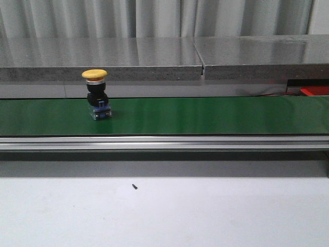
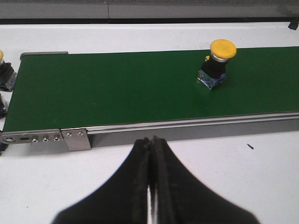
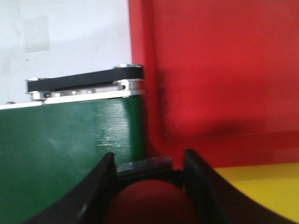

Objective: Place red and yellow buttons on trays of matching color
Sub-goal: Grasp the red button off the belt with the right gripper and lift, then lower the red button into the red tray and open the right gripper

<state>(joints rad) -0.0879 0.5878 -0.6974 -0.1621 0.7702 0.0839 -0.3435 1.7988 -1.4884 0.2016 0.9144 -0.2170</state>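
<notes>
Right gripper (image 3: 149,186) clamps a round red button (image 3: 147,205) over the end of the green conveyor belt, short of the red plastic tray (image 3: 215,70). Left gripper (image 2: 150,154), fingers pressed together, faces the yellow-capped button (image 2: 216,63) ahead on the green conveyor belt (image 2: 117,88).

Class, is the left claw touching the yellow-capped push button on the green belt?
Apart: left wrist view shows the left claw off the green belt, away from the yellow-capped push button.

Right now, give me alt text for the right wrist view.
The right gripper holds a red button between its fingers, above the end of the green conveyor belt. A red tray lies just beyond, and a yellow tray shows at the corner.
</notes>
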